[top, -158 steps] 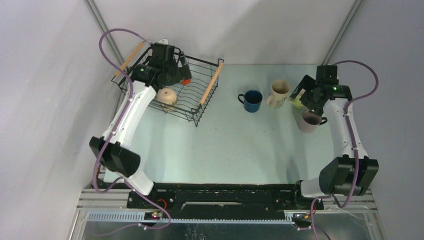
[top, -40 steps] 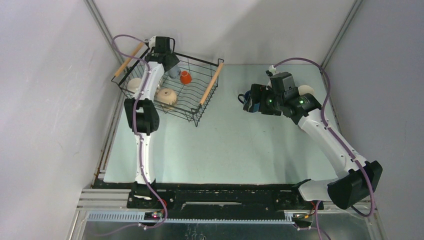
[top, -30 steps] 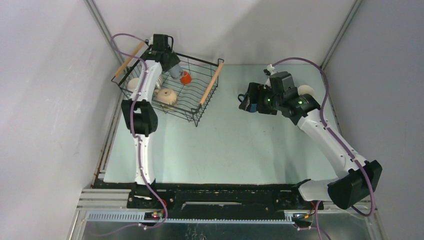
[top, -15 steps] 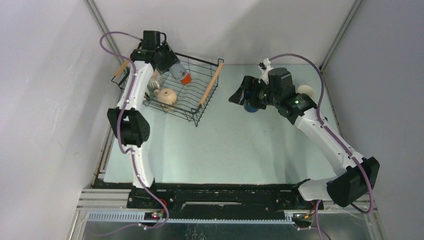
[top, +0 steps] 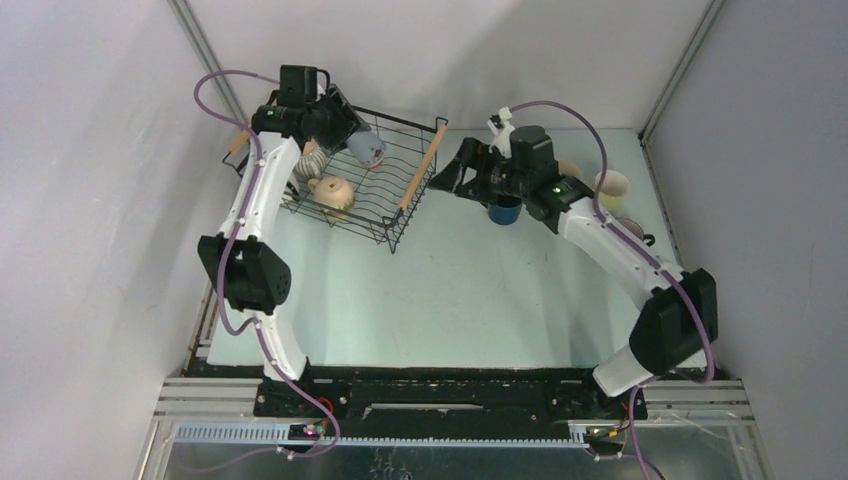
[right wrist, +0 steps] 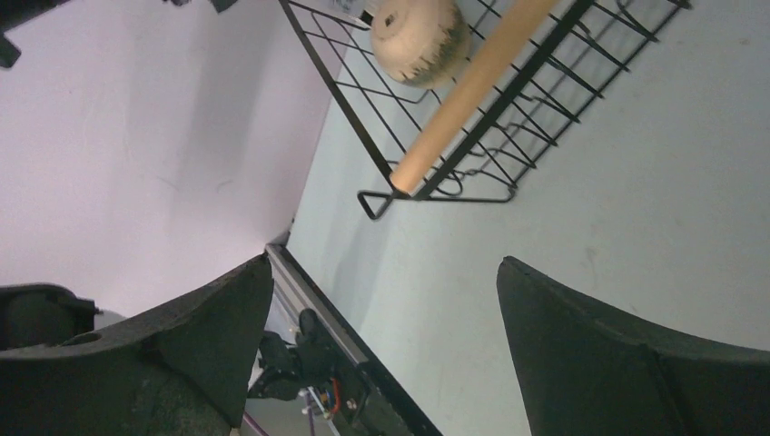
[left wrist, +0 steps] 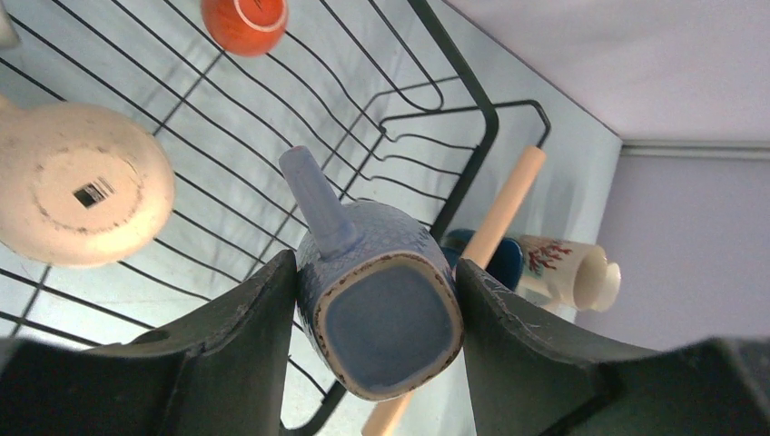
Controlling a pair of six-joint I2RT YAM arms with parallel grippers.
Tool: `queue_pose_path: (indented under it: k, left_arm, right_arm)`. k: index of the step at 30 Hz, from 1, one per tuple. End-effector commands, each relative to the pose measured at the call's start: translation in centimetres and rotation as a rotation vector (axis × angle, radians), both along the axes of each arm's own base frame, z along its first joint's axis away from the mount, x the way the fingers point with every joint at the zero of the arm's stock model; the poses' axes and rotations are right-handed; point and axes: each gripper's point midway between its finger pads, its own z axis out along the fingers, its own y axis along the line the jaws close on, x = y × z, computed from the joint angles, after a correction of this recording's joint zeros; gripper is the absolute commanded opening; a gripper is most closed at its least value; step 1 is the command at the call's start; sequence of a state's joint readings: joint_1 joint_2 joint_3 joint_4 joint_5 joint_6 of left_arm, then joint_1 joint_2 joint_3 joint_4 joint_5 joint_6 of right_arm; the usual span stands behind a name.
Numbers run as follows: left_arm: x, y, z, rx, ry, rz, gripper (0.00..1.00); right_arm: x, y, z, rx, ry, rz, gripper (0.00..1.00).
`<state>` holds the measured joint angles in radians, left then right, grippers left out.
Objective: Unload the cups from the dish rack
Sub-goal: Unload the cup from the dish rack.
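My left gripper [left wrist: 374, 269] is shut on a blue-grey cup [left wrist: 381, 309], gripped across its body with its base toward the camera. It hangs above the dish rack [top: 394, 234], over the back right part. In the rack lie an upturned cream teapot [left wrist: 77, 186], an orange cup [left wrist: 243, 20] and a striped cup [top: 310, 160]. My right gripper [top: 455, 176] is open and holds nothing. It hovers just right of the rack's wooden handle [right wrist: 472, 86]. A navy cup [top: 503, 211], a cream patterned cup [left wrist: 567, 272], a pale yellow-green cup [top: 612, 186] and a mauve cup [top: 630, 230] stand on the table.
The rack sits at the table's back left, close to the left wall [top: 90, 200]. The cups on the table cluster at the back right, partly under my right arm [top: 600, 240]. The pale green tabletop [top: 450, 300] stretches toward the arm bases.
My left gripper has carried the blue-grey cup up and slightly right over the rack, now hiding the orange cup from above. My open right gripper has swung left toward the rack.
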<state>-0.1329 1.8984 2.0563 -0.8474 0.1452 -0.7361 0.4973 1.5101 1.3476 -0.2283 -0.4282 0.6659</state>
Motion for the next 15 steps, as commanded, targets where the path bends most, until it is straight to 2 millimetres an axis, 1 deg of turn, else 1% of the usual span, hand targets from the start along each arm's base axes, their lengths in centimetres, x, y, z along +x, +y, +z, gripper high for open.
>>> queue_pose_path:
  k: [1, 4, 5, 7, 8, 13, 15]
  left_arm:
    - [-2.0, -1.6, 5.0, -0.091, -0.108, -0.049, 0.01]
    - [-2.8, -1.9, 5.5, -0.11, -0.11, -0.061, 0.01]
    - [-3.0, -1.9, 5.8, -0.115, -0.112, -0.066, 0.0]
    - [-3.5, -2.3, 6.1, -0.126, -0.112, -0.081, 0.0]
    - [-3.9, -2.5, 6.4, -0.132, -0.114, -0.09, 0.0]
    - [-5.2, -3.9, 7.3, -0.17, -0.114, -0.131, 0.0]
    - [-5.8, -4.3, 7.7, -0.185, -0.117, -0.145, 0.0]
  right_arm:
    - [1.5, 3.7, 4.3, 0.128, -0.098, 0.073, 0.99]
    - [2.2, 5.5, 5.0, 0.168, -0.111, 0.103, 0.98]
    - [2.3, 5.9, 4.9, 0.176, -0.105, 0.106, 0.98]
    - [2.7, 6.8, 5.3, 0.208, -0.125, 0.113, 0.96]
    - [2.9, 7.2, 5.1, 0.222, -0.116, 0.115, 0.95]
    - [3.5, 8.6, 5.0, 0.287, -0.109, 0.135, 0.89]
    - [3.8, 9.0, 5.3, 0.309, -0.12, 0.139, 0.88]
